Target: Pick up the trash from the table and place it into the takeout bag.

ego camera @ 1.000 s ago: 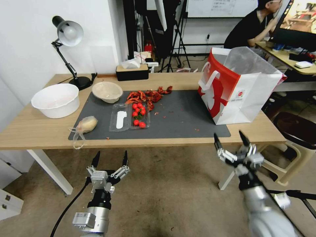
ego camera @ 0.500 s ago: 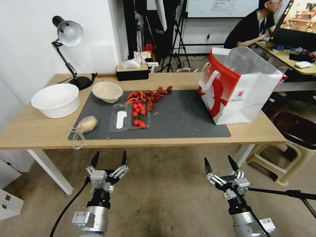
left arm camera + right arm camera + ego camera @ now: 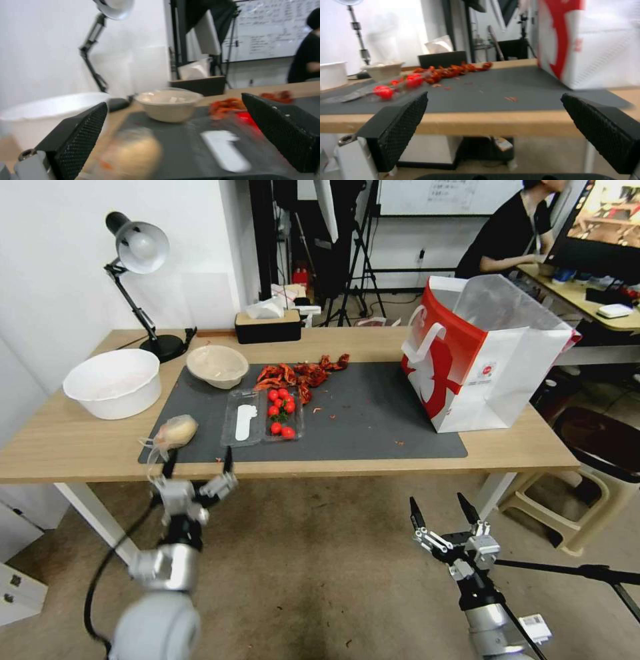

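Observation:
On the light-wood table [image 3: 67,450] a knotted clear bag with a beige lump [image 3: 175,432] lies at the left front corner of the dark grey mat [image 3: 373,420]. A shallow beige bowl [image 3: 217,365] stands farther back. The takeout bag [image 3: 487,353], white with a red side, stands open on the right. My left gripper [image 3: 199,455] is open, just above table height at the table's front edge, facing the knotted bag [image 3: 133,152] and the bowl [image 3: 168,105]. At about table-top height on the right, my right gripper [image 3: 437,501] is open and faces the table edge and the takeout bag [image 3: 586,42].
A clear tray with cherry tomatoes [image 3: 263,417] and red shell scraps [image 3: 300,373] sit mid-mat. A large white bowl [image 3: 113,383], a desk lamp [image 3: 137,247] and a tissue box [image 3: 268,323] stand at the left and back. A beige stool [image 3: 573,513] is beside the table's right end.
My left gripper has risen and moved forward to the table's front edge near the knotted bag. My right gripper has dropped from above the table-top height to about level with it.

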Robot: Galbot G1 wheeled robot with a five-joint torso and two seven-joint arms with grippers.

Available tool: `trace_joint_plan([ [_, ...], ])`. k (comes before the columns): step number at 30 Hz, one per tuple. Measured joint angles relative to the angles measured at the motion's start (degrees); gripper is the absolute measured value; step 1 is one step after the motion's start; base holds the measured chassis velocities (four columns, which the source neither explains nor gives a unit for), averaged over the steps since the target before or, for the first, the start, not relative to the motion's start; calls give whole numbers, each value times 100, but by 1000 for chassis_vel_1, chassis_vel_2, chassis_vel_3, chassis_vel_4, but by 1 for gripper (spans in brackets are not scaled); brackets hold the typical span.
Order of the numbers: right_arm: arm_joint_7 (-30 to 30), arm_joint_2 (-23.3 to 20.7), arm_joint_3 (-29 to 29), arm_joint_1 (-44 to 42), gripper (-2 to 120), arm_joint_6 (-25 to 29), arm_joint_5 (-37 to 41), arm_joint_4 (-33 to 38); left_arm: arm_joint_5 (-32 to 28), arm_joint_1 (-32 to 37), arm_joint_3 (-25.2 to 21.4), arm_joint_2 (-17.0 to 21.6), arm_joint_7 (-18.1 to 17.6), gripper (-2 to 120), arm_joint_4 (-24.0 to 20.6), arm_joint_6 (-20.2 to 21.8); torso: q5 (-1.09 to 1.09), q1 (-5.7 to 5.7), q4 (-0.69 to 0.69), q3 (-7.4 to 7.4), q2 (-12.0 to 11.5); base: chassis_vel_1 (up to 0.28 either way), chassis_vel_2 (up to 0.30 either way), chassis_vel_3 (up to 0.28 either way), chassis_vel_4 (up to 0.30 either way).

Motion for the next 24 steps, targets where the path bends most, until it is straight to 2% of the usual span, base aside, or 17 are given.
trace_joint_plan([
  [1,0,0,0,0,100,0,0,0,0,0,0,0,0,100,0,0,0,0,0,0,0,0,0,0,0],
  [2,14,-43,-28,94,100,-69,2,5,-28,-101,-122,132,76,100,76,52,-1,0,3,0,0,0,0,0,0],
  [4,56,-101,-28,189,100,-149,13,13,-177,-343,-323,555,346,100,227,364,-5,1,-4,0,0,0,0,0,0],
  [5,56,-101,-28,189,100,-149,13,13,-177,-343,-323,555,346,100,227,364,-5,1,-4,0,0,0,0,0,0],
  [6,68,-115,-19,212,100,-169,15,13,-246,-454,-418,801,537,100,300,524,-3,0,-6,0,0,0,0,0,0],
  [7,70,-117,-18,215,100,-172,15,13,-257,-471,-434,844,573,100,314,549,-3,0,-6,0,0,0,0,0,0],
  [8,78,-122,-15,244,100,-195,14,9,-366,-613,-534,1217,877,100,438,725,-3,0,-5,0,0,0,0,0,0],
  [9,78,-122,-15,244,100,-195,14,9,-366,-613,-534,1217,877,100,438,725,-3,0,-5,0,0,0,0,0,0],
  [12,100,-95,-46,290,100,-234,-43,-55,-620,-905,-596,1835,1573,100,687,1154,-2,0,-5,0,0,0,0,0,0],
  [13,100,-95,-46,290,100,-234,-43,-55,-620,-905,-596,1835,1573,100,687,1154,-2,0,-5,0,0,0,0,0,0],
  [16,127,-61,-74,324,100,-273,-107,-102,-563,-1177,-563,2169,2264,100,890,1659,-3,0,-4,0,0,0,0,0,0],
  [17,127,-61,-74,324,100,-273,-107,-102,-563,-1177,-563,2169,2264,100,890,1659,-3,0,-4,0,0,0,0,0,0],
  [18,136,-53,-79,330,100,-281,-125,-112,-497,-1234,-556,2227,2453,100,924,1780,-3,0,-5,0,0,0,0,0,0],
  [19,148,-39,-87,334,100,-289,-160,-126,-370,-1330,-554,2323,2851,100,983,2006,-3,0,-4,0,0,0,0,0,0],
  [23,164,-31,-91,331,100,-307,-187,-133,-287,-1436,-498,2462,3053,100,1018,2288,-2,0,-4,0,0,0,0,0,0],
  [24,172,-31,-91,328,100,-311,-198,-135,-231,-1482,-472,2535,3148,100,1020,2483,-3,-1,-4,0,0,0,0,0,0],
])
